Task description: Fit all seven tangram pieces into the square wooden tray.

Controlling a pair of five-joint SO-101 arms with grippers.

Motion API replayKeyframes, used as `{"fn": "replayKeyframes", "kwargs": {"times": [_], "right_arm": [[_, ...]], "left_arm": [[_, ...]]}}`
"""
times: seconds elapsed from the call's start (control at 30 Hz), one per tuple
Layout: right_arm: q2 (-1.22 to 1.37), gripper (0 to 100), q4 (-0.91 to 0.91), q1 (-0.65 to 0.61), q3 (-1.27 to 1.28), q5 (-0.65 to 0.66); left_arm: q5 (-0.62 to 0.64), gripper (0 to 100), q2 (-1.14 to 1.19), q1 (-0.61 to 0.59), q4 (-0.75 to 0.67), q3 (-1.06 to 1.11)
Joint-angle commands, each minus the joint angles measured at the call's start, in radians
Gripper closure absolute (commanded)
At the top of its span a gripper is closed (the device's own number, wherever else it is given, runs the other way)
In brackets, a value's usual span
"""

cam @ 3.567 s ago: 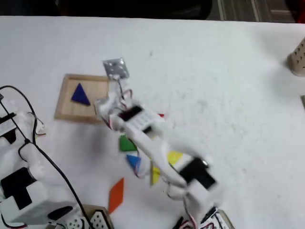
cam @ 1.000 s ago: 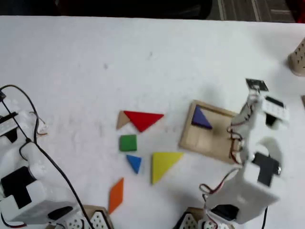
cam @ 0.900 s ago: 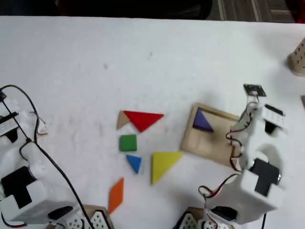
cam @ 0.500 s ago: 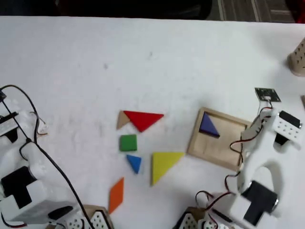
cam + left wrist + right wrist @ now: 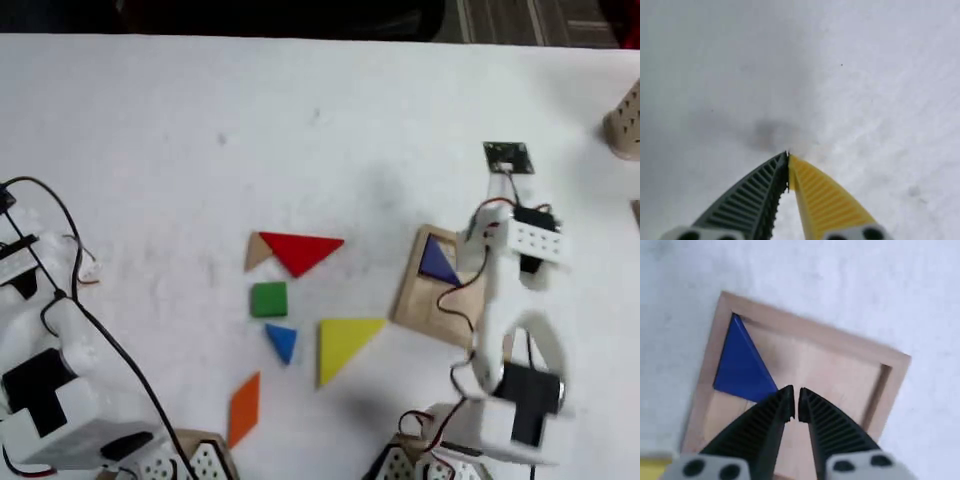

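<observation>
1. Claw of right arm [image 5: 795, 402], clenched on nothing, over tray [image 5: 810, 332] beside blue triangle [image 5: 742, 362].
2. Left claw [image 5: 788, 161] clenched above bare table [image 5: 880, 75].
3. Red triangle [image 5: 300, 250] at tray's nine o'clock; open table at twelve.

The worktop [image 5: 330, 90] is white w/ a matte, slightly grainy surface and takes up most of the high view. 2 small grey specks lie on it: 1 speck [image 5: 318, 115] towards the far side, a 2nd speck [image 5: 222, 138] more to the left. At the right edge stands a beige object w/ rows of small holes [image 5: 627, 122], partly cut off. Beyond the worktop's far edge is a dark area [image 5: 250, 15]; at top right, a striped surface [image 5: 520, 20]. In the left wrist view the worktop carries a soft grey patch [image 5: 771, 136].
</observation>
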Motion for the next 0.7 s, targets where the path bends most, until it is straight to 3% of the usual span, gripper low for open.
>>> {"fn": "replayKeyframes", "kwargs": {"times": [0.0,0.2,0.5,0.67], "right_arm": [[0.104,97.9,-0.117,-0.047,-0.071,-0.028],[0.214,98.0,-0.11,-0.067,-0.11,-0.023],[0.09,98.1,0.147,-0.171,-0.106,-0.02],[0.042,98.1,0.174,-0.208,-0.028,-0.021]], "left_arm": [[-0.015,97,-0.005,0.021,-0.025,-0.025],[-0.017,97,-0.005,0.021,-0.025,-0.026],[-0.017,97,-0.005,0.022,-0.049,-0.02],[-0.017,97,-0.005,0.022,-0.049,-0.02]]}}
